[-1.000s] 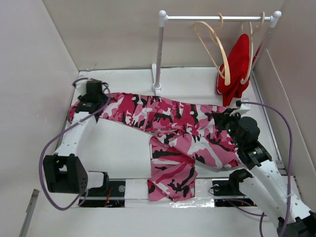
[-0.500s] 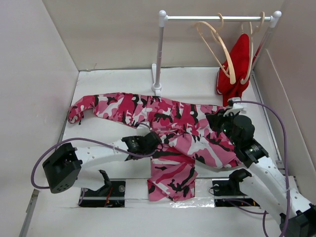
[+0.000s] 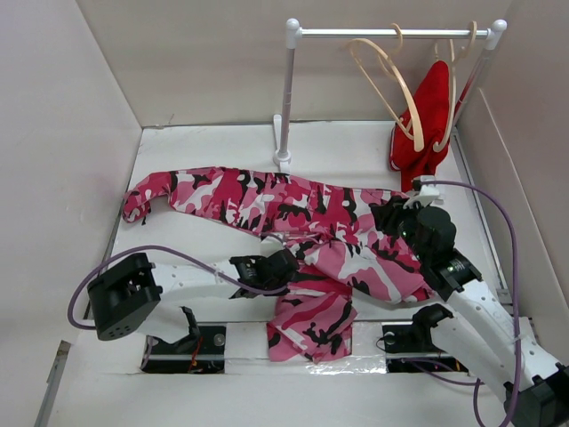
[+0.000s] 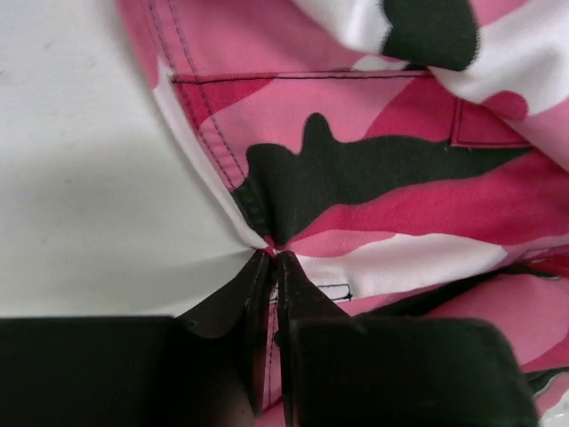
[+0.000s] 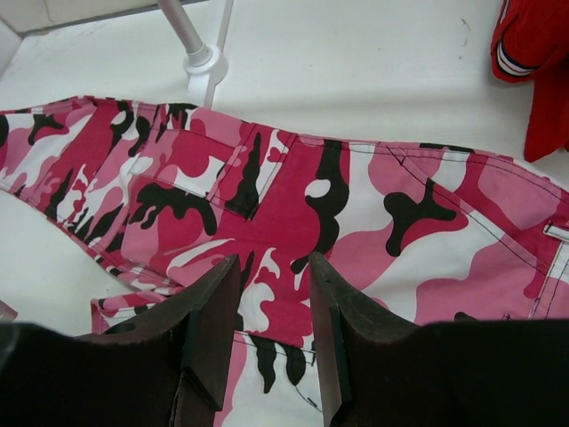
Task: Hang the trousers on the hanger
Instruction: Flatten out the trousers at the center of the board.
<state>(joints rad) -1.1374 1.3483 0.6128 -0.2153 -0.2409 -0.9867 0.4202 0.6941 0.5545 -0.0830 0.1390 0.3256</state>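
Note:
The camouflage trousers [image 3: 293,209] lie spread across the table, one leg reaching left and a folded part hanging toward the near edge. My left gripper [image 3: 283,267] is at the fabric's left edge near the middle. In the left wrist view its fingers [image 4: 271,262] are pinched shut on a fold of the trousers [image 4: 373,169]. My right gripper [image 3: 393,218] hovers over the right part of the trousers [image 5: 293,196], its jaws [image 5: 273,262] open with only cloth below them. The bare wooden hanger [image 3: 391,84] hangs on the rail at the back.
A white clothes rack [image 3: 286,98] stands at the back, its base [image 5: 203,62] just beyond the trousers. A second hanger carries a red garment [image 3: 431,111] at the rack's right end, also visible as red garment [image 5: 533,53]. Walls enclose the table on the left and right.
My left arm swung from the far left end of the trouser leg to the middle near edge and shut on the fabric. My right gripper opened over the trousers.

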